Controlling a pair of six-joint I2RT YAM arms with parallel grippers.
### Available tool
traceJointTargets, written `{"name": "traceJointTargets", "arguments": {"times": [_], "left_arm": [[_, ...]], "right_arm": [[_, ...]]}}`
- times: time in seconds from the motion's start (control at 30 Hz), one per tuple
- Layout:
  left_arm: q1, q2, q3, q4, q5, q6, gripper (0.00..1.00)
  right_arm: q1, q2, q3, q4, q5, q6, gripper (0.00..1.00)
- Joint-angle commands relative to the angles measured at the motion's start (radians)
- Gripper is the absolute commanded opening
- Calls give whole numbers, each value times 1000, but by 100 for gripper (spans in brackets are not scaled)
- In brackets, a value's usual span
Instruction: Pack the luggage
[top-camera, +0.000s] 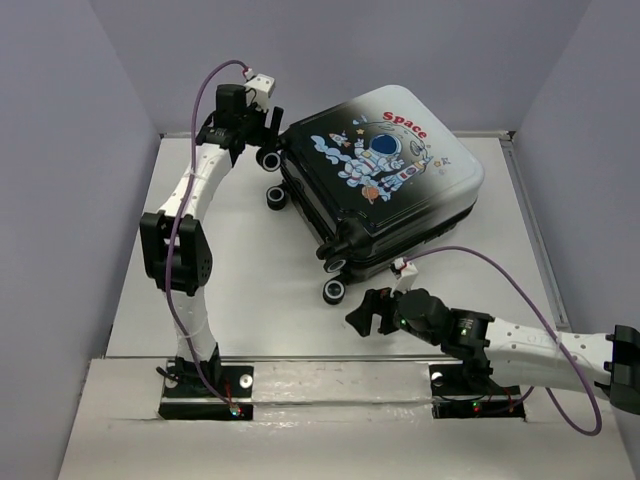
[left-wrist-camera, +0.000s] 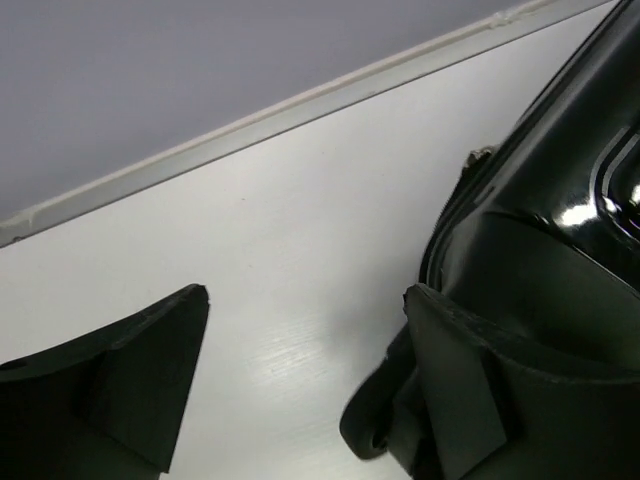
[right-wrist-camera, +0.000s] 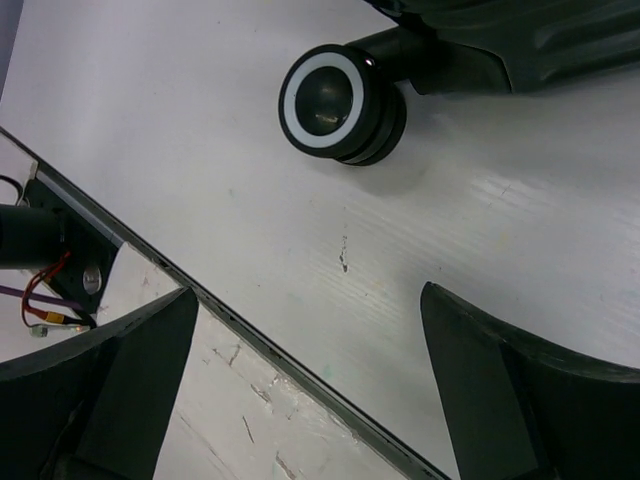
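Note:
The luggage lies shut on its side on the table, astronaut print and red "Space" facing up, its black wheels pointing left and towards the front. My left gripper stands open at the case's back-left corner, beside the rear wheels. In the left wrist view the glossy black shell of the luggage fills the right side, with the right finger next to it and nothing between the jaws. My right gripper is open just in front of the nearest wheel, holding nothing.
White table with a raised rim at the back and grey walls on three sides. The table's front edge runs under my right gripper. Both arm bases sit on the front ledge, with purple cables looping above.

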Motion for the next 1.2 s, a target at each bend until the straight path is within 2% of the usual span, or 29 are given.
{"name": "traceJointTargets", "arguments": {"times": [0.0,0.1,0.27,0.3,0.4,0.5,0.6,0.63,0.77,0.9,1.17], "left_arm": [[-56,116,79,-46,-35,54,81],[-100,159,111,-47,-86,75,68],[-135,169,119,-36,-82,59,60],[-134,161,96,-23,-80,51,56],[-113,116,29,3,-22,10,55],[-86,76,-46,30,93,-42,60],[-68,52,-89,54,90,-104,62],[-27,35,-129,72,116,-124,72],[103,-83,-236,212,355,-240,80],[134,-143,-308,229,397,-233,93],[136,-120,-327,209,576,-201,95]], "right_arm": [[3,-9,-17,8,-4,-12,97],[3,-18,-31,8,13,-4,95],[3,-18,-36,6,24,2,95],[3,-15,-34,6,25,0,95],[3,-12,-28,-3,31,0,95],[3,-19,-11,-35,65,-4,94],[-7,-39,27,-99,97,-20,94],[-7,-47,35,-112,111,-26,94],[-16,-93,50,-138,123,-47,94],[-16,-83,55,-140,102,-47,94],[-16,-53,64,-136,100,-46,95]]}}
